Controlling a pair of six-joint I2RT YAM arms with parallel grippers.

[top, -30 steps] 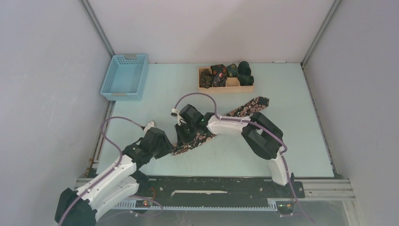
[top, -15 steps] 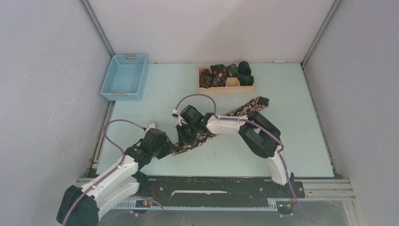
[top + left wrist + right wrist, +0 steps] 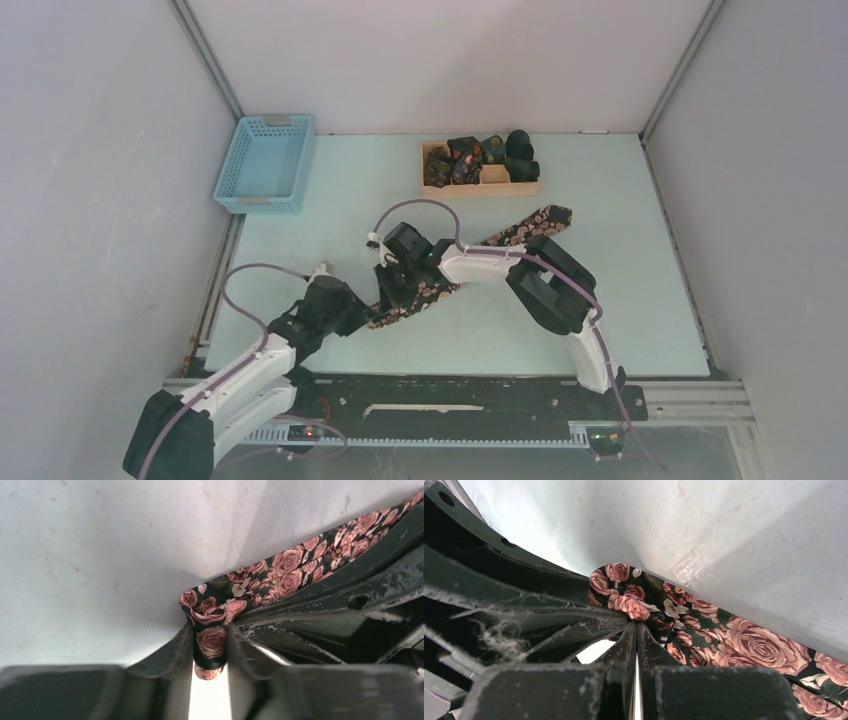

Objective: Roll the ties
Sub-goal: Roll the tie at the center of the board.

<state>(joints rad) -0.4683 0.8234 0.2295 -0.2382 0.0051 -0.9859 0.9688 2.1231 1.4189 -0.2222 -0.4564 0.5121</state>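
Judging by the top view: partly done overall, w/ 1 tie in hand. Can make out several small dark rolled ties (image 3: 470, 155) already sitting in the wooden tray (image 3: 480, 190) at the back of the table (image 3: 620, 300); can't give an exact no., too small and bunched. Seems to leave some bare wood along the tray's near side, so prob. room for more. Still to do: the long tie (image 3: 520, 228), lying flat on a diagonal from near the tray's right end down toward the near-left, w/ most of its length unrolled. Shows, on the left wrist cam, only a small folded-over curl at the near-left end, approx. 1 turn at most. Puts the left gripper (image 3: 210, 637) right at that curl: jaws narrow, 1 finger each side, both against the cloth, so gripping the end. Puts the right gripper (image 3: 636, 630) just beside it: jaws fully together, tips pressed to the fabric next to the curl; can't tell whether pinching any cloth. Reads as the very start of this roll, not the middle. Left, as a judgement: wind all the remaining length toward the far end, keep it tight, then carry the roll to the tray. Leaving aside the blue basket (image 3: 272, 124) at back-left: well apart, role unclear.
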